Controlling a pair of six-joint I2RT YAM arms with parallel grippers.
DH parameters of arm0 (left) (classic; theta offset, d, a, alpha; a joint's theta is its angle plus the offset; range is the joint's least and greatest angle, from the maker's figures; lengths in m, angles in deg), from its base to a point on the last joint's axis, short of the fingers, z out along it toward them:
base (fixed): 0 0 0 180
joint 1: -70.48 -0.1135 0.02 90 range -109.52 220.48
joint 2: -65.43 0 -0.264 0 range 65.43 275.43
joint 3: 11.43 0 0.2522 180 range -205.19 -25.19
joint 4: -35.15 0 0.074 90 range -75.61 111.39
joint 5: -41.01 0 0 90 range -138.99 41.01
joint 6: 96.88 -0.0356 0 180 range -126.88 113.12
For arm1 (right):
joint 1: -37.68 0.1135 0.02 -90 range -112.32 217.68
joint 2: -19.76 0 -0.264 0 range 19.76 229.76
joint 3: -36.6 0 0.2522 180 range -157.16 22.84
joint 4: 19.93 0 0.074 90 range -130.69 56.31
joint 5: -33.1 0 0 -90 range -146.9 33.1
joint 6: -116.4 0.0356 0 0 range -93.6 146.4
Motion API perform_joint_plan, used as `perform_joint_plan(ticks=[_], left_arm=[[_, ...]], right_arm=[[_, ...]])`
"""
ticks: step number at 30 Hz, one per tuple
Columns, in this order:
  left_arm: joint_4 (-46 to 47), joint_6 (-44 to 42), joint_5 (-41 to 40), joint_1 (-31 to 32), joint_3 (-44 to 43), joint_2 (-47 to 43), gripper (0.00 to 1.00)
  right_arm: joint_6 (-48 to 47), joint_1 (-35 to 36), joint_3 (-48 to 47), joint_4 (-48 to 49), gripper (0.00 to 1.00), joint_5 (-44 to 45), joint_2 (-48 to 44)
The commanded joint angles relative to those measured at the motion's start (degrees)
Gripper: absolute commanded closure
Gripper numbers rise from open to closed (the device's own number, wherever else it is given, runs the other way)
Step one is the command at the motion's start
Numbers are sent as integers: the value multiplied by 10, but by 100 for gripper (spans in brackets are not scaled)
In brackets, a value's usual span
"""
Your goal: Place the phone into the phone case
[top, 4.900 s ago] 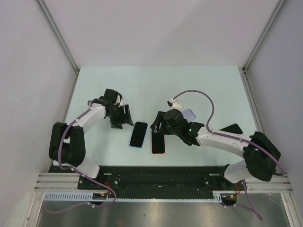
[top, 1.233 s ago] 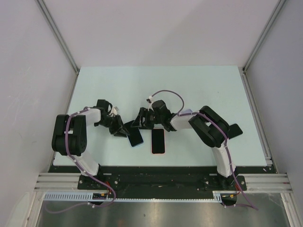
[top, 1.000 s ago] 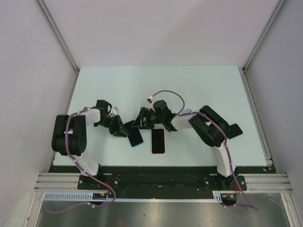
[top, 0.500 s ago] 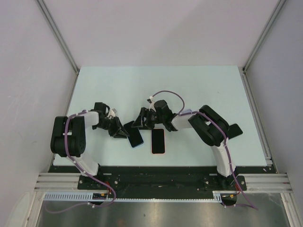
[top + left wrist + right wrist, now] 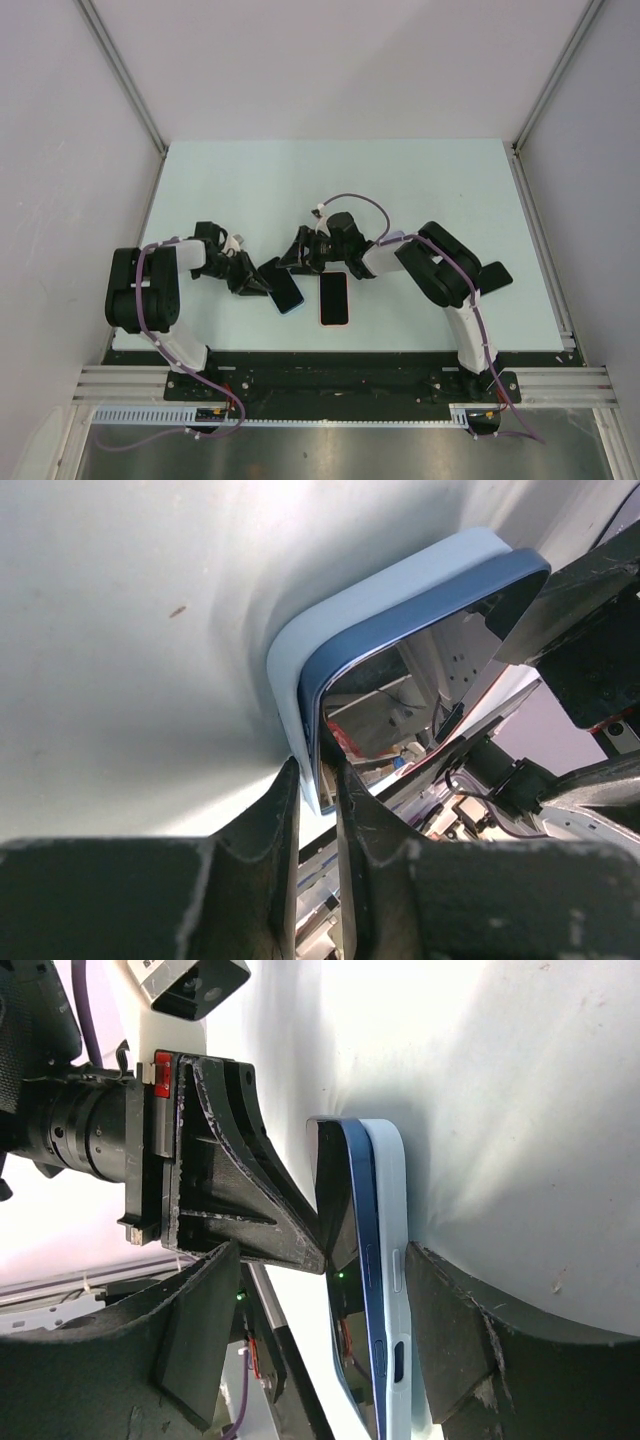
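Blue phone (image 5: pixel 420 670) tilted on pale case (image 5: pixel 300 650), probably slick.
Left gripper (image 5: pixel 318 780) pinches its edge; right gripper (image 5: pixel 325 1290) spread wide; take stiff sides.

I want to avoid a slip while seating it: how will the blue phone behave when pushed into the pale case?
Probably stiff: the blue phone shows no bend though it is partly lifted off the pale case. Its mirror-like screen looks slippery, so the left gripper, pinching only a thin edge, might slide off.
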Motion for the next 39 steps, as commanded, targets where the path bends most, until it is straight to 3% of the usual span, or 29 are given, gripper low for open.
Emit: perform_joint_plan(ticks=[1, 11, 15, 17, 25, 32, 36, 39], left_arm=[[6, 7, 40, 16, 20, 7, 82], [5, 10, 29, 14, 20, -2, 91], [2, 13, 14, 14, 19, -18, 67], [4, 17, 14, 14, 19, -32, 62], [-31, 23, -110, 14, 9, -65, 59], [-30, 34, -138, 14, 1, -87, 50], [-34, 28, -171, 14, -3, -90, 52], [-19, 29, -125, 14, 4, -59, 59]], right_arm=[[68, 44, -9, 128, 30, -113, -3], [-4, 45, -9, -8, 31, -70, -21], [-20, 40, -9, -57, 31, -41, -26], [-16, 35, -8, -64, 31, -35, -27], [-89, 37, -3, -172, 29, 60, -82], [-133, 43, -3, -224, 28, 100, -101], [-143, 60, -3, -246, 28, 135, -103], [-155, 70, -3, -261, 28, 172, -105]])
